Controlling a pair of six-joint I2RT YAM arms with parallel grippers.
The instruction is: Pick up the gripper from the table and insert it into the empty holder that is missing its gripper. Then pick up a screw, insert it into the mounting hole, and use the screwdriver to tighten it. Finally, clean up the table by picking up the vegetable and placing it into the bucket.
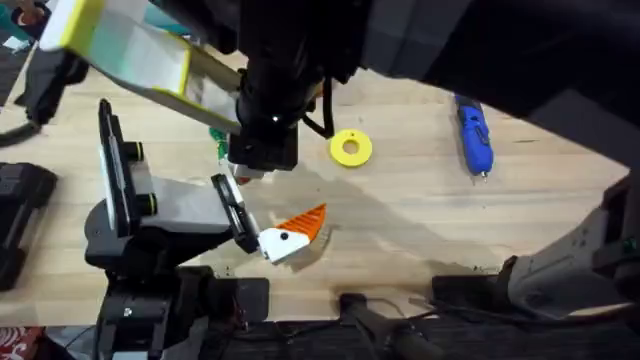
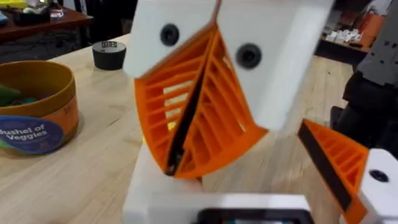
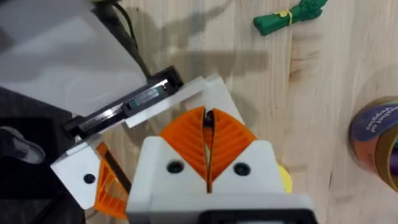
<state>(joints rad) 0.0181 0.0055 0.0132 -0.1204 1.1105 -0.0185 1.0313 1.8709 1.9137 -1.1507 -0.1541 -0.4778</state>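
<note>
Bucket [image 2: 38, 112] label — "Bushel of Veggies"; tape roll [image 2: 109, 54] label unreadable.

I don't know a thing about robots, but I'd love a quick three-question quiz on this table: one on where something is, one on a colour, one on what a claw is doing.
1. Where does the green vegetable lie?
A. In the tub
B. On the bare table
C. Between a claw's fingers

2. What colour is the ring-shaped disc?
A. Yellow
B. Red
C. White

3. How do the right gripper's orange pads stand?
A. Spread wide
B. Clamped on the blue screwdriver
C. Pressed together

Answers:
1 B: the vegetable rests on the table wood, with nothing touching it.
2 A: the disc is bright yellow.
3 C: the right wrist view shows the right gripper with its pads meeting along a thin line.
</note>
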